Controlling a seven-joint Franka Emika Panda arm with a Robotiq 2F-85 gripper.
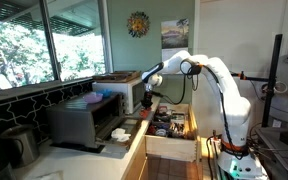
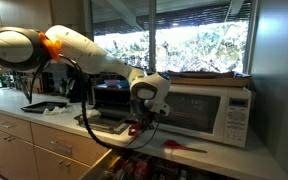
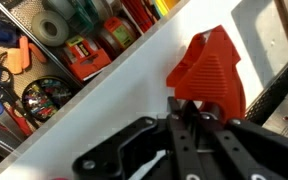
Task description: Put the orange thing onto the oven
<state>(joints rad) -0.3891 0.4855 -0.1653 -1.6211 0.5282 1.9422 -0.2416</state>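
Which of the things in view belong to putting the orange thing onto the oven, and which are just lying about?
Job in hand:
orange-red ribbed plastic piece; white boxy microwave-like oven with brownish top; black gripper, apparently shut on the piece.

Lying about:
grey-silver toaster oven; open wooden drawer; grey tape roll inside it; slim red item before the oven.

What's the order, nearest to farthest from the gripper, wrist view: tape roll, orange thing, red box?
1. The orange thing, held above the counter, right at the gripper.
2. The red box, left, past the counter edge.
3. The tape roll, far upper left.
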